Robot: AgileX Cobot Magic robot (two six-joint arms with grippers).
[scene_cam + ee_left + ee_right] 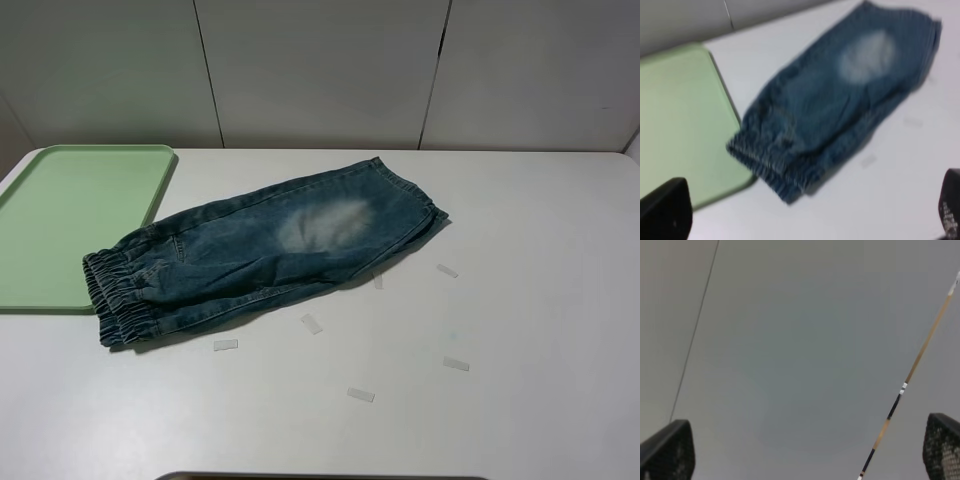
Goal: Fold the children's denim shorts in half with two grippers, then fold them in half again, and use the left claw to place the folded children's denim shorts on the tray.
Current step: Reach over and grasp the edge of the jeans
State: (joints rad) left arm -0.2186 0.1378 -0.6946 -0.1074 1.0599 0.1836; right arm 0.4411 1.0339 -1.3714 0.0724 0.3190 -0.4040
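Lying on white table by grey wall, shorts touch tray; L end effector, R end effector spread wide.

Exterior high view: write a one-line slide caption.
Denim shorts lie on the white table, waistband at the green tray's corner.

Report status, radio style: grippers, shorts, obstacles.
Left gripper open, right gripper open, both empty. Denim shorts on table, waistband by tray corner. Tape scraps nearby.
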